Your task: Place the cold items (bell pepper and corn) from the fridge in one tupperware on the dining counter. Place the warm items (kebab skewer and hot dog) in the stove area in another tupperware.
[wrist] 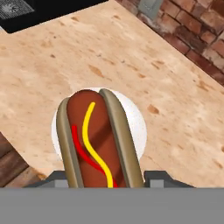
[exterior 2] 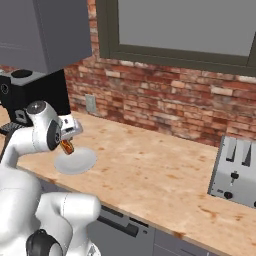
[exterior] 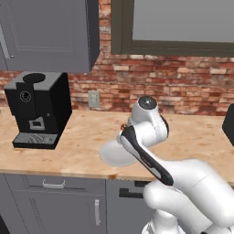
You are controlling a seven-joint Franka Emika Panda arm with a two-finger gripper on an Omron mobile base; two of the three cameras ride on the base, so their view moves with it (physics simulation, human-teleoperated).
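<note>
The fingers (wrist: 105, 186) grasp the hot dog (wrist: 98, 140) (its bun streaked with mustard and ketchup) above a white plate (wrist: 136, 124) on the tan surface (wrist: 144, 57), near the coffee machine (exterior: 39, 109).

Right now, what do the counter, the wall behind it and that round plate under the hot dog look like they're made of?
The counter looks matte, pale tan and mottled; which material it is I cannot tell. The wall looks like rough red brick with pale mortar lines. The plate is plain smooth white, perhaps ceramic. The hot dog is a glossy brown sausage in a tan bun.
</note>
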